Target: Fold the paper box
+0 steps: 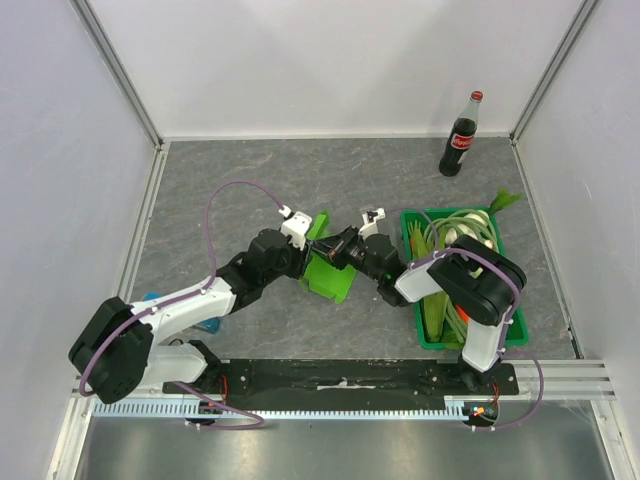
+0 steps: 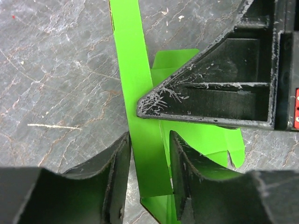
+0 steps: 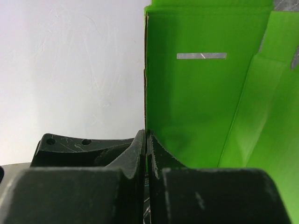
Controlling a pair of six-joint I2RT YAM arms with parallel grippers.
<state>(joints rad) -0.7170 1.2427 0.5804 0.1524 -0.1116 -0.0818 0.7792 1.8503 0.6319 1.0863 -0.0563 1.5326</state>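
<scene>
The lime-green paper box stands partly folded on the grey table between both arms. My left gripper is at its left side. In the left wrist view the gripper is open, with an upright flap of the box standing loose between its fingers. My right gripper comes in from the right; one of its black fingers lies across the card. In the right wrist view that gripper is shut on the edge of a box panel.
A dark-green crate of vegetables stands at the right, under the right arm. A cola bottle stands at the back right. A small blue block peeks out beside the left arm. White walls enclose the table.
</scene>
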